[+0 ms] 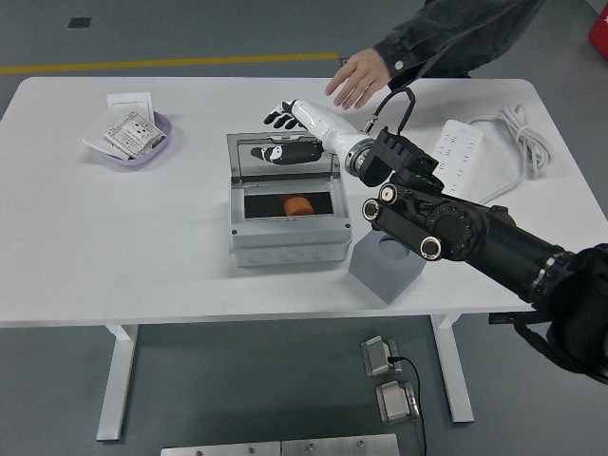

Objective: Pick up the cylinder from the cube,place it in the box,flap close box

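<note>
Head view: right hand (290,133) at box lid's top edge

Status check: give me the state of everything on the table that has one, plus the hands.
Box: open, lid standing up at the back.
Orange cylinder: lying inside the box.
Grey cube: socket empty, right of the box.
Right hand: fingers spread, at the lid's top edge, holding nothing.
Purple bowl: holds packets.
Person's hand: open, reaching over the far edge.

White table (114,247) on grey floor (190,28); yellow floor line (171,64) beyond.
</note>
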